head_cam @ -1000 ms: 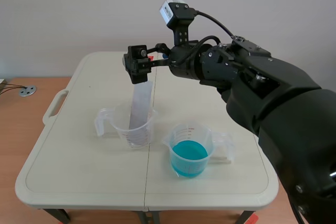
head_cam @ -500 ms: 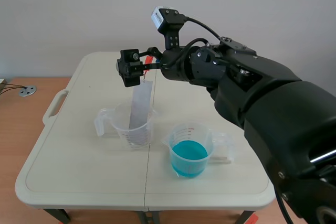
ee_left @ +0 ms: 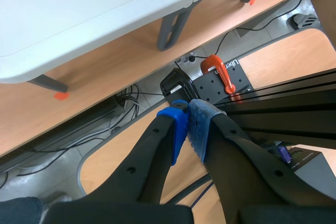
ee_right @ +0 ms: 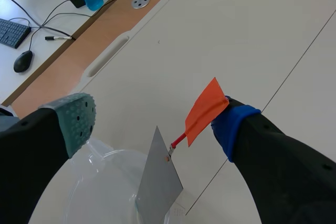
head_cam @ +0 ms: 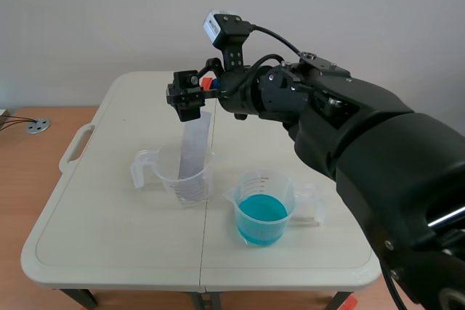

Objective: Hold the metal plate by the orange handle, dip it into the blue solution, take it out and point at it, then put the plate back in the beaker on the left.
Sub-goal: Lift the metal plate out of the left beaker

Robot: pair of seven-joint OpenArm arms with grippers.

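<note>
Pale table (head_cam: 109, 237) bears the left beaker (head_cam: 185, 179), metal plate (head_cam: 193, 147) leaning inside. Right gripper (ee_right: 156, 120) stands wide open astride the orange handle (ee_right: 205, 109), gripping nothing; left gripper (ee_left: 189, 129) closed, empty. Risk: off-centre closure could twist the plate and topple the beaker.

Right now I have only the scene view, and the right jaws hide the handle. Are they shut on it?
Observer: No, open. The handle sits by the blue pad; the grey-green pad stands well clear.
Operator: How is it fixed to the plate?
Observer: By a thin red stem at the middle of the plate's top edge.
Operator: And the left arm?
Observer: Off the table, over the floor, jaws shut on nothing.
</note>
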